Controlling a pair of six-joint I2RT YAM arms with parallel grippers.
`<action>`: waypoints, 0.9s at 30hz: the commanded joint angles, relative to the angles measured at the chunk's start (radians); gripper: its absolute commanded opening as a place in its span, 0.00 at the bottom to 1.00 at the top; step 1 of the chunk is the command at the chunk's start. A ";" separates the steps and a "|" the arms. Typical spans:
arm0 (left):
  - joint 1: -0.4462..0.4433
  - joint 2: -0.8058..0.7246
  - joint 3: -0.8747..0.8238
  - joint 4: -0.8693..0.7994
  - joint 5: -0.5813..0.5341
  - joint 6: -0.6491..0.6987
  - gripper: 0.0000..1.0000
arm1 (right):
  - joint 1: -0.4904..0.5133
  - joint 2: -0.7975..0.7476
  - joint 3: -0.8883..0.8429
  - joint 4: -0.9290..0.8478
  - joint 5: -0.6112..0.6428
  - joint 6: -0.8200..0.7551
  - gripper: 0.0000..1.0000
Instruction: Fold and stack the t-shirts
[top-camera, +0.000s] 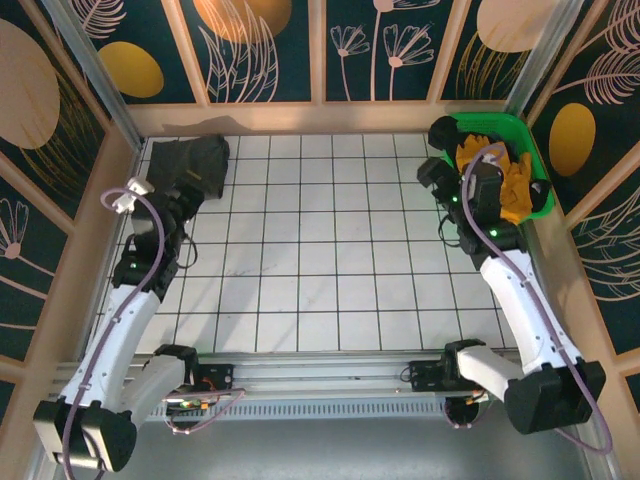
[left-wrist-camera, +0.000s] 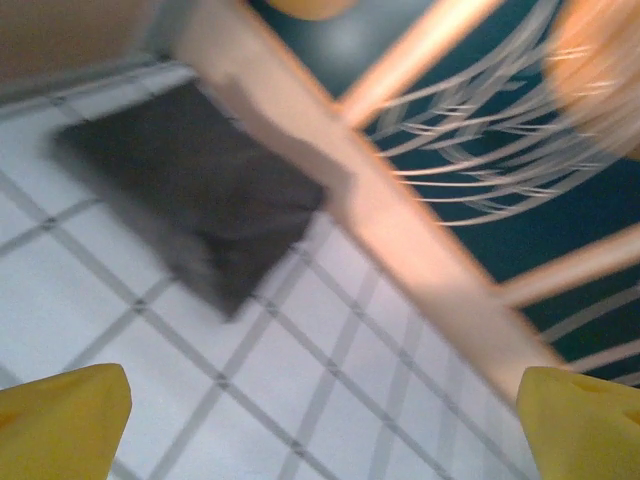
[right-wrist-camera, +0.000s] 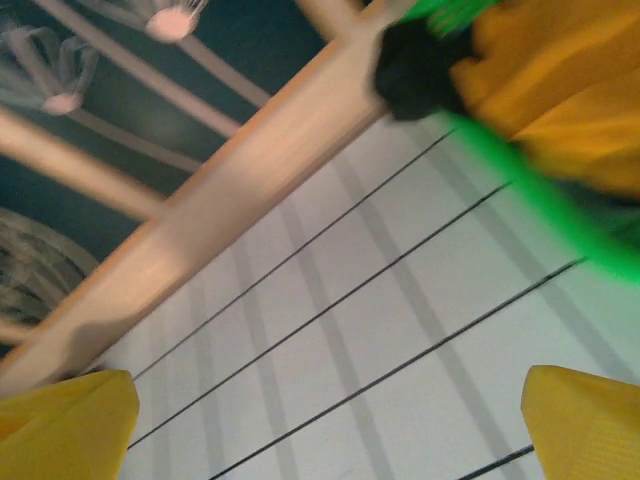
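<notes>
Two grippers, both spread wide and empty: the left gripper (left-wrist-camera: 322, 428) hangs just short of the folded grey shirt (left-wrist-camera: 200, 190) (ahead of it, by the wall (left-wrist-camera: 400, 260)), the right gripper (right-wrist-camera: 325, 428) beside the bin (right-wrist-camera: 520, 180) with a yellow shirt (right-wrist-camera: 560, 80). Seemingly between shirts; next, the right must pinch that cloth.

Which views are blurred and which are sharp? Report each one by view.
Top external: sharp and evenly lit, the dark t-shirt clear against the white tiles. Left wrist: smeared, the shirt's edges soft. Right wrist: smeared too, the rim of the green bin drawn into a streak.
</notes>
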 joint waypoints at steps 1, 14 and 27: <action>0.004 -0.034 -0.117 -0.043 -0.187 0.253 0.99 | -0.001 -0.020 -0.193 0.094 0.276 -0.274 0.99; 0.034 0.213 -0.572 0.913 -0.131 0.711 0.99 | -0.044 0.122 -0.714 1.066 0.119 -0.609 0.99; 0.128 0.635 -0.607 1.603 0.076 0.732 0.99 | -0.162 0.447 -0.729 1.495 -0.073 -0.643 0.99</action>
